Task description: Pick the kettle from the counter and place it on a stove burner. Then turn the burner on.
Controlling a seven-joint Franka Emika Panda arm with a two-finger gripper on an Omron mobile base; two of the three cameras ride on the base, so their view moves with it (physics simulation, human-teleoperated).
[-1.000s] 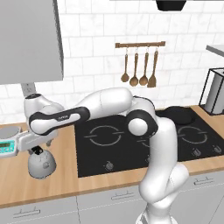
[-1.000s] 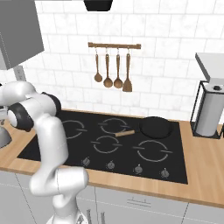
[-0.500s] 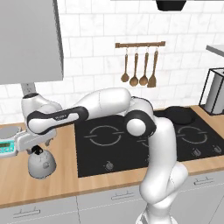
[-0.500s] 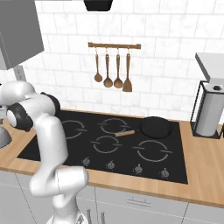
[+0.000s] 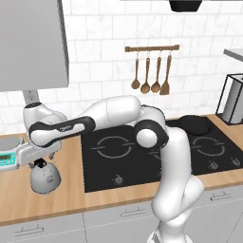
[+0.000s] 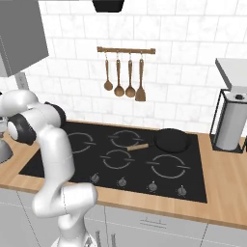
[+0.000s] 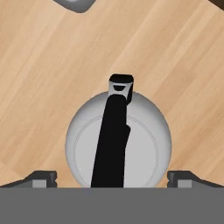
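Your arm [image 6: 53, 159] bends left across the black cooktop [image 6: 120, 157] — a dark frying pan [image 6: 170, 140] sits at its back right. Four wooden utensils [image 6: 124, 77] hang above; a paper-towel roll [image 6: 229, 123] stands on the table [image 6: 226, 185].

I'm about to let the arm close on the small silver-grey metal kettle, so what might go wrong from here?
1. The gripper is open, a finger tip on either side of the small dome-shaped silver-grey kettle. Closing on the rounded body instead of the black arched handle may let it slip.
2. The grey kitchen scale stands close by on the light-tan wooden counter; a sideways lift might knock it.
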